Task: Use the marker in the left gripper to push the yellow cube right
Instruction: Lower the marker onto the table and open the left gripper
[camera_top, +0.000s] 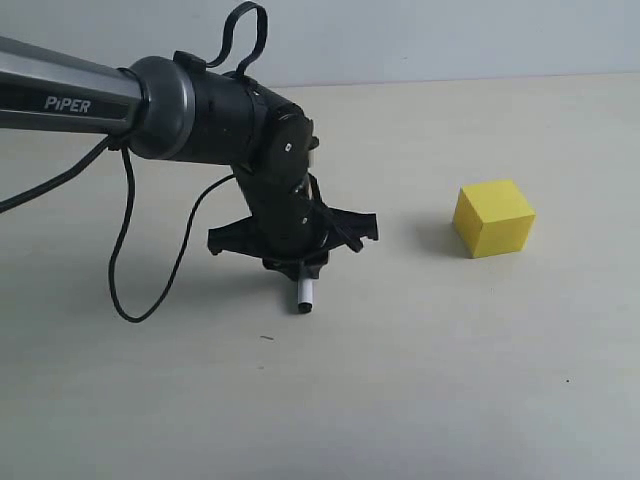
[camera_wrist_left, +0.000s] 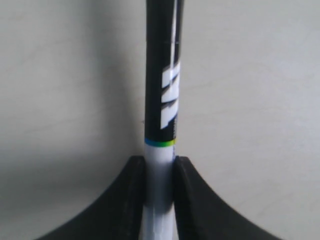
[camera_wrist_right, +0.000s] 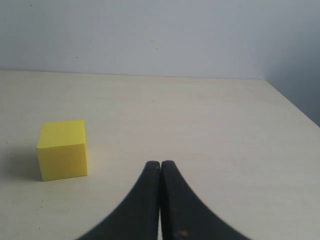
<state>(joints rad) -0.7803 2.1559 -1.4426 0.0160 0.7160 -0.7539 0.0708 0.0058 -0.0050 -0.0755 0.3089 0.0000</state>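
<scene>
My left gripper (camera_top: 298, 262) points down at the table and is shut on the marker (camera_top: 304, 294). The marker's white barrel and black end stick out below the fingers, close to the tabletop. In the left wrist view the two black fingers (camera_wrist_left: 131, 200) clamp the white barrel, and the black lettered part of the marker (camera_wrist_left: 162, 85) runs on ahead of the left gripper (camera_wrist_left: 159, 161). The yellow cube (camera_top: 494, 218) sits well to the right of the marker, apart from it. My right gripper (camera_wrist_right: 160, 165) is shut and empty, with the yellow cube (camera_wrist_right: 62, 149) off to one side ahead of it.
The grey "PiPER" tube (camera_top: 70, 98) and a loose black cable (camera_top: 125, 260) reach in from the left. The pale tabletop (camera_top: 400, 380) meets a light wall (camera_wrist_right: 160, 35) at the back, and the table's edge (camera_wrist_right: 295, 105) shows in the right wrist view.
</scene>
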